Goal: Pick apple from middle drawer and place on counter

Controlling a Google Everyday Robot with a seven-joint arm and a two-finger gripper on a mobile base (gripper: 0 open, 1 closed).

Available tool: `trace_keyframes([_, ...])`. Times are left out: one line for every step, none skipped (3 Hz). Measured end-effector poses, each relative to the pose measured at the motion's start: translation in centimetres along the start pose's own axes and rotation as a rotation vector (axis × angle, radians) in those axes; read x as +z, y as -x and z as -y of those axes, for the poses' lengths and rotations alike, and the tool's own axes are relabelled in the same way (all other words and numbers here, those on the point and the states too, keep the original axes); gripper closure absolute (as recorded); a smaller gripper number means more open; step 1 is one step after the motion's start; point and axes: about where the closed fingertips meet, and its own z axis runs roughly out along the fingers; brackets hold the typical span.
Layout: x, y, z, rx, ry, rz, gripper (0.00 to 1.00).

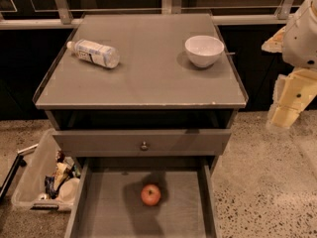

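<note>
Hanging right of the worktop [148,76], the gripper [286,114], wide open, is well apart from the apple [151,195] sitting in the pulled-out drawer [104,205]. Pick not begun; next, reach down over it.

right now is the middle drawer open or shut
Open: the middle drawer is pulled out, floor showing, the apple on it. The gripper hangs at the view's right edge.
</note>
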Motion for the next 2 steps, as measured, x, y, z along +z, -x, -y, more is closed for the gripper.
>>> trace_keyframes([0.0, 0.0, 0.0, 0.0, 0.0, 0.0, 0.0])
trace_keyframes([1.2, 0.6, -1.0, 0.001, 0.014, 0.018, 0.0])
